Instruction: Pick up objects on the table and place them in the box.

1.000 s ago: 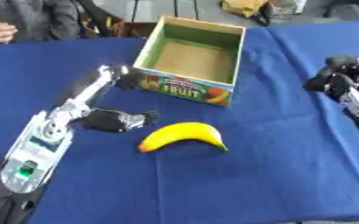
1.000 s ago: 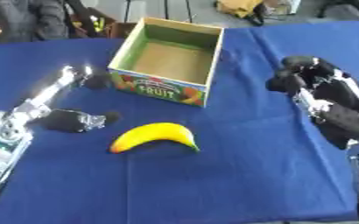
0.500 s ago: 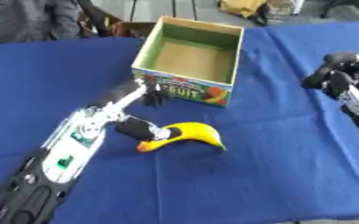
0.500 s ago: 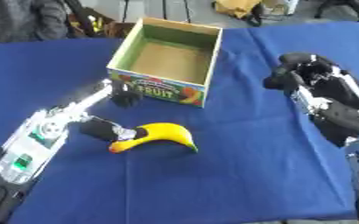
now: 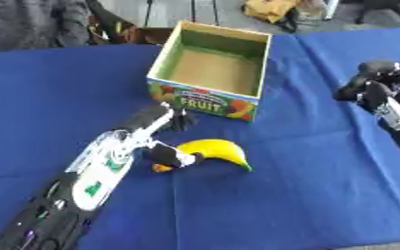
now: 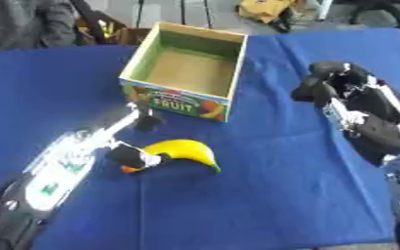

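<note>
Grasp step: left hand (image 5: 171, 155) thumb and fingers closing round banana (image 5: 213, 150) mid-frame, not lifted. Next: lift, carry up to box (image 5: 210, 73). Right hand (image 6: 327, 84) curled, idle.

Bright yellow banana (image 5: 213, 151), deep blue tablecloth (image 5: 306, 195), and a box (image 5: 210, 68) green inside with colourful fruit print outside.

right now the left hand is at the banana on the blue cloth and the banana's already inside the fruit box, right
Not quite. The banana is not in the fruit box; it lies on the blue cloth in front of it, and the box looks empty. The left eye view shows this. The left hand is indeed at the banana's near end.
</note>
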